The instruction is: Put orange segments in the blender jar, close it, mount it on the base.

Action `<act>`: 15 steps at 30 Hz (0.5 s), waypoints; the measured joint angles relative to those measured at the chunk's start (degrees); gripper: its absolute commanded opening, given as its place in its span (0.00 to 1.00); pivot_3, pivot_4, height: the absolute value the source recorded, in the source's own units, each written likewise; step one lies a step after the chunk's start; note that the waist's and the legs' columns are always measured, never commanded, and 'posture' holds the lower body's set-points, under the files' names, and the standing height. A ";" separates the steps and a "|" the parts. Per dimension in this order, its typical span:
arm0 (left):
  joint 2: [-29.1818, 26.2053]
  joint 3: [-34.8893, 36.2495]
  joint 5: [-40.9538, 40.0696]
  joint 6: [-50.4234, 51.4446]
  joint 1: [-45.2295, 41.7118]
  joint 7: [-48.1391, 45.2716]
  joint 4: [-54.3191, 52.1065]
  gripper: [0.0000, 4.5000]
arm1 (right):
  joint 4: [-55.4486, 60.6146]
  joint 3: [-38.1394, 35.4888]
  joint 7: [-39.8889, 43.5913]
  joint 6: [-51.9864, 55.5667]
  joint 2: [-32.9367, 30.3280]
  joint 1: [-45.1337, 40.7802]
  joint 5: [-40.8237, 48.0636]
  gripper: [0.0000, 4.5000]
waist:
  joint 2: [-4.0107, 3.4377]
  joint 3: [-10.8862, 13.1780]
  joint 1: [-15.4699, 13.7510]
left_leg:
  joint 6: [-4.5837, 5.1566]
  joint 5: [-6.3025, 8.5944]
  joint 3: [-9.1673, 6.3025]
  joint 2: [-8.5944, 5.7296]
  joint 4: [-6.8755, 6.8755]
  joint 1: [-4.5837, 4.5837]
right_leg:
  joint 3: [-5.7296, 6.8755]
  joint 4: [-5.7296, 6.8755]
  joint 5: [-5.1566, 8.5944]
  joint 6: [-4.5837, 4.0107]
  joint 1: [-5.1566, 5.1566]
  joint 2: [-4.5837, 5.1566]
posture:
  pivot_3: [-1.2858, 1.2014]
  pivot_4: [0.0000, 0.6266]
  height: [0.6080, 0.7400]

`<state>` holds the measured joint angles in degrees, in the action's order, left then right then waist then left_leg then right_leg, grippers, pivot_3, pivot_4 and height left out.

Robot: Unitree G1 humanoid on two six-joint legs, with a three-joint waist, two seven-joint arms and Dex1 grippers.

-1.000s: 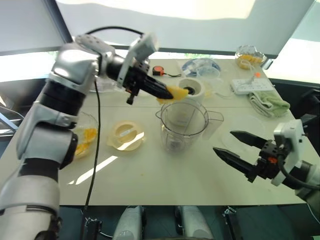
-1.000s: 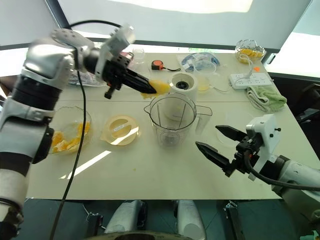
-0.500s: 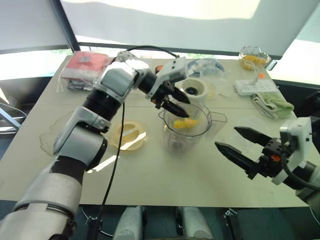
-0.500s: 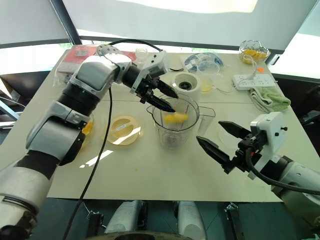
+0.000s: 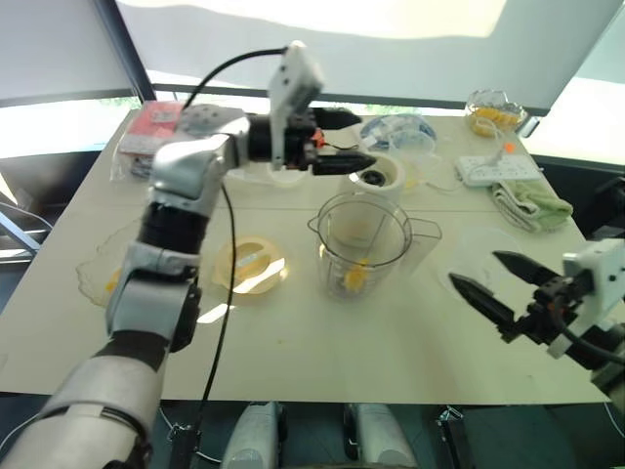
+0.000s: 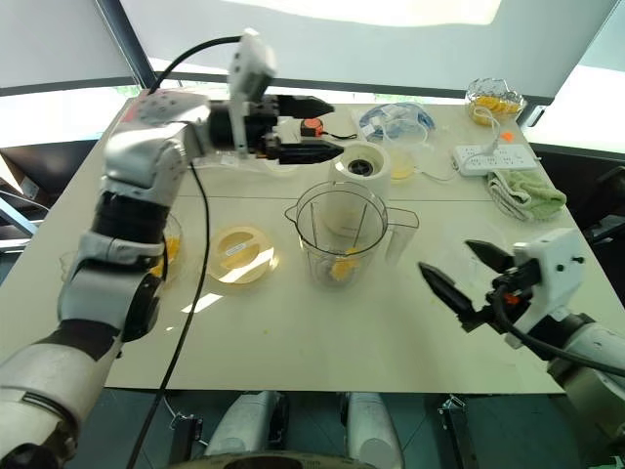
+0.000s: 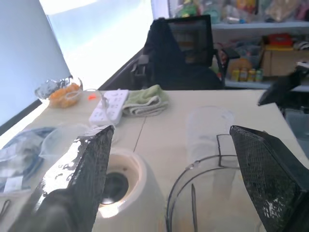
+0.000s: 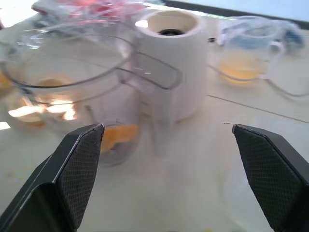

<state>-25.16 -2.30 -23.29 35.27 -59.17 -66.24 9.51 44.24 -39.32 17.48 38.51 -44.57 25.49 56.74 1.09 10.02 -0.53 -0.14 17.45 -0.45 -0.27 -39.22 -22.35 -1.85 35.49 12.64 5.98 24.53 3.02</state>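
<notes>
Left claw (image 5: 347,142) is spread wide and holds nothing. It hangs in the air, pointing sideways, up behind the blender jar (image 5: 363,239). The jar stands on the table (image 5: 293,332), below the left claw and a bit closer to the robot. It stands straight up, with its open mouth on top and its handle on the right side. It is tall and see-through. One orange piece (image 5: 355,277) lies at the bottom of it, soft and yellow.

More orange pieces (image 6: 166,256) sit in a see-through bowl far off to the left of this claw, low on the table. I think the left arm is nearer to them, so it should fetch the next one.

The round yellow lid (image 5: 247,265) lies flat, just left of the jar.

The cream base (image 5: 376,176) stands just under the left claw's tips, behind the jar.

The right claw (image 5: 498,288) is spread wide too, and empty. The jar is to its left, a little way off.
</notes>
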 measured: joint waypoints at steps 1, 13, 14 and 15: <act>-1.47 1.11 -1.26 1.94 1.75 0.32 -2.85 0.89 | -0.96 -0.12 0.71 -1.20 0.83 0.81 -2.52 1.00 | 0.00 0.00 -0.04 | 0.00 0.00 0.00 0.02 0.00 0.00 | 0.00 0.00 0.00 -0.01 0.00 -0.03 | 0.52 0.24 1.00; -14.68 7.93 -13.78 15.56 23.89 4.89 -30.54 0.89 | -13.68 4.47 -0.85 -12.21 13.57 4.12 -28.72 1.00 | -0.12 -0.07 0.34 | -0.20 -0.12 0.26 0.03 -0.03 0.29 | -0.29 0.00 0.04 -0.43 -0.14 -0.08 | 0.52 0.24 1.00; -14.94 7.75 -13.79 15.45 24.50 5.31 -31.10 0.89 | -15.04 5.61 -1.63 -12.91 13.97 3.03 -30.65 1.00 | -0.13 -0.08 0.35 | -0.22 -0.14 0.31 0.02 -0.03 0.33 | -0.36 0.01 0.03 -0.45 -0.15 -0.10 | 0.52 0.24 1.00; -15.46 7.44 -13.37 15.18 25.06 6.06 -31.52 0.89 | -16.82 7.36 -2.48 -14.05 14.11 1.60 -33.30 1.00 | -0.14 -0.09 0.35 | -0.23 -0.14 0.36 0.02 -0.03 0.43 | -0.45 0.04 0.03 -0.46 -0.19 -0.14 | 0.52 0.24 1.00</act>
<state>-40.61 5.14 -36.67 50.45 -34.10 -60.18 -22.00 27.42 -31.96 14.99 24.46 -30.47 27.09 23.44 0.95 9.93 -0.18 -0.37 17.30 -0.09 -0.25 -39.25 -21.92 -2.30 35.53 12.67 5.53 24.34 2.87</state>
